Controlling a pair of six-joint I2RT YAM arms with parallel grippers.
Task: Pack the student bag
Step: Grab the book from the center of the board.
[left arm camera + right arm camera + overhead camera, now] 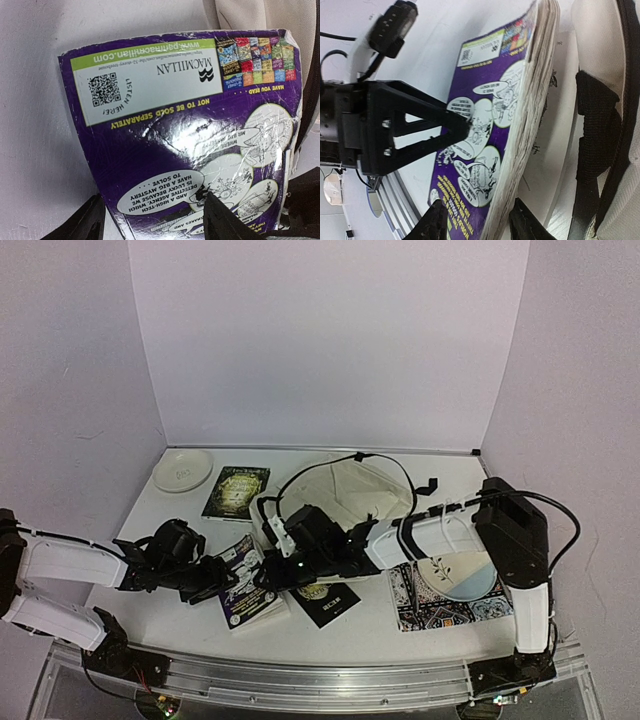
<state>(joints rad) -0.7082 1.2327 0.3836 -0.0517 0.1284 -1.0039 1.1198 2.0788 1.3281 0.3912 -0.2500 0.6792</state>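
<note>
Two arms met over one purple book [165, 130] near the front middle of the tabletop [360, 635]; the left arm lay low and stretched rightward from its base, forearm almost level, wrist turned toward the book's left side; the right arm rose from its base, bent sharply at the elbow and reached far leftward across the front of the student bag [345, 490], wrist dipped to the book's right side.

The left pincer [215, 575] stood spread wide; one finger sat off the book's edge over bare tabletop, and the tip of the other rested on the glossy back cover, as the right wrist view showed.

The right pincer [479, 204] was pinching the purple book, one finger on the cover and one on the underside, with the page edge between them; the book was tilted up off the surface, back cover toward the left arm.

The student bag lay slumped behind the two wrists, cream cloth rumpled, a black strap [592, 125] just beside the raised book.

A green book [237, 492] and a round plate [182, 470] lay far left; a black book [325, 602] lay near the front; a patterned mat [430, 612] lay to the right.
</note>
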